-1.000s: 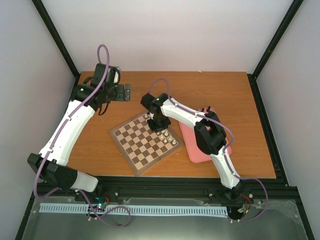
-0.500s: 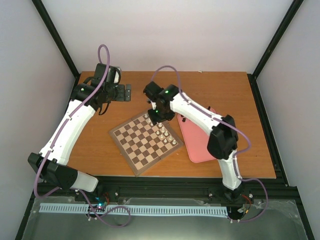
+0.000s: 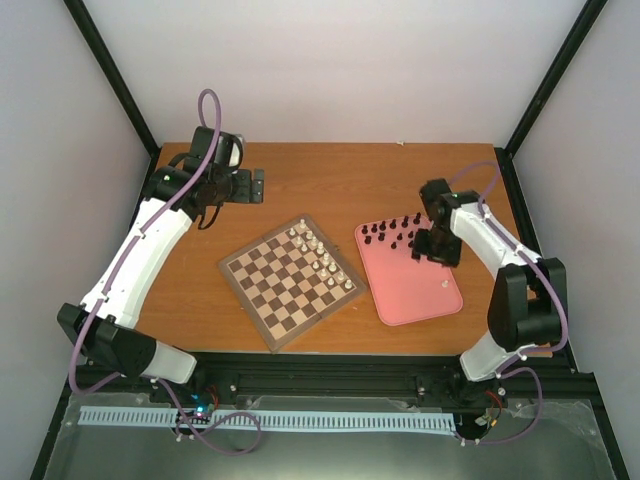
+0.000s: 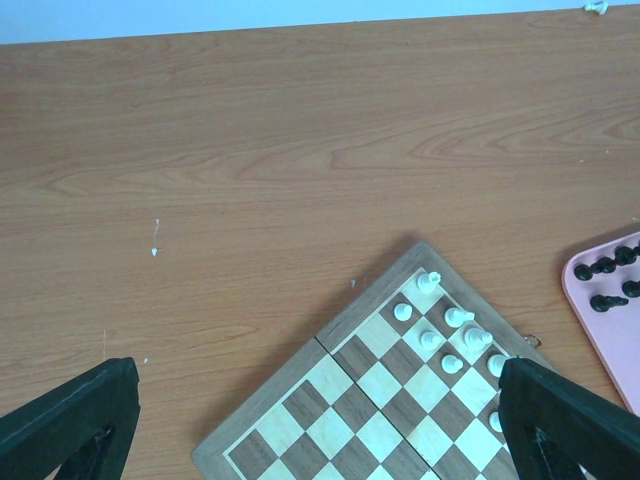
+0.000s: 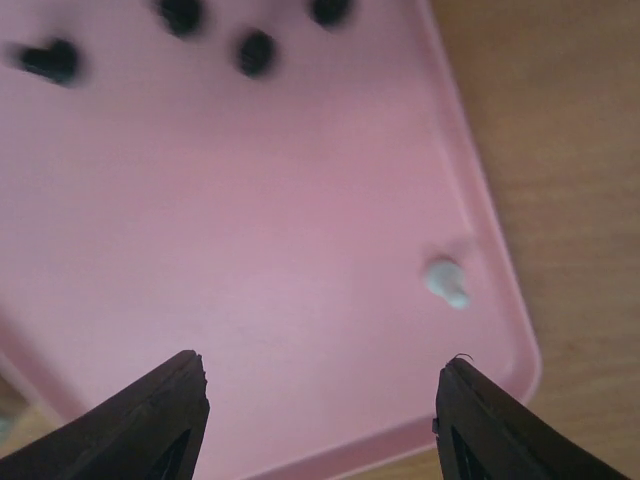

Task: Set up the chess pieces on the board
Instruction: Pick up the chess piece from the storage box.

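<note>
Cream piece [image 5: 446,282] (blurred), seemingly on side

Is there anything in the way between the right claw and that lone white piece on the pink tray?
Nothing visible. The right gripper hangs open above bare pink tray, and the white piece sits alone near the tray's rim; the black pieces are clustered at the far end.

i see a pink tray [image 3: 425,295] lying flat on the right part of the wooden table [image 3: 330,180]. black frame posts [image 3: 548,88] rise at the far corners. a white slotted cable strip [image 3: 300,420] runs along the near edge, below the table.
</note>
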Robot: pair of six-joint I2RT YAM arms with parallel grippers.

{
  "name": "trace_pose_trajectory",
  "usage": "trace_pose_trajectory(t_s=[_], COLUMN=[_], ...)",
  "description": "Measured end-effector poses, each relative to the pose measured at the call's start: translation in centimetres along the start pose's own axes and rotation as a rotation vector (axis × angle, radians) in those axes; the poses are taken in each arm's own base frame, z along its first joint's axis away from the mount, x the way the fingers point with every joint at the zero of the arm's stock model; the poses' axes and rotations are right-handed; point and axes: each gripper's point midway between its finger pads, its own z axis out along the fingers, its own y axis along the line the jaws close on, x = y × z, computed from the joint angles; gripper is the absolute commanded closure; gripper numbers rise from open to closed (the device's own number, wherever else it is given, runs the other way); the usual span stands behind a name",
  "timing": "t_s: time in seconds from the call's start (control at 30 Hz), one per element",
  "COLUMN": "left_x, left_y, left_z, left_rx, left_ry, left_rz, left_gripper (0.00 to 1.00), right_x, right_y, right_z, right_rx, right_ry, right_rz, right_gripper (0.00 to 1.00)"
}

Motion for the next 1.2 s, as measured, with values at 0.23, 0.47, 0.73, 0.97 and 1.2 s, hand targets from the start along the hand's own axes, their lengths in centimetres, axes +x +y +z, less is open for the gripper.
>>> trace_pose_trajectory(t_s=[0.23, 0.47, 0.73, 0.97, 1.2], left_x=[0.1, 0.1, 0.1, 0.2, 0.3], left_y=[-0.1, -0.1, -0.1, -0.1, 0.0], left_z=[0.2, 0.3, 0.4, 0.6, 0.9], left_rx=[0.002, 0.001, 0.0, -0.002, -0.01], left_ry=[0.006, 0.009, 0.011, 0.016, 0.023], left_rz=[0.001, 0.001, 0.002, 0.003, 0.004], left_gripper=[0.0, 0.0, 0.0, 0.0, 0.0], right_x=[2.6, 2.4, 3.7, 3.1, 3.0], right_y=[-4.4, -5.4, -6.8, -6.5, -6.6], right_z=[3.8, 4.5, 6.3, 7.2, 8.0], right_rx=[0.043, 0.052, 0.047, 0.027, 0.029], right_ry=[0.097, 0.084, 0.126, 0.122, 0.137], right_rz=[0.119, 0.15, 0.192, 0.183, 0.177], right_gripper=[0.39, 0.4, 0.49, 0.58, 0.78])
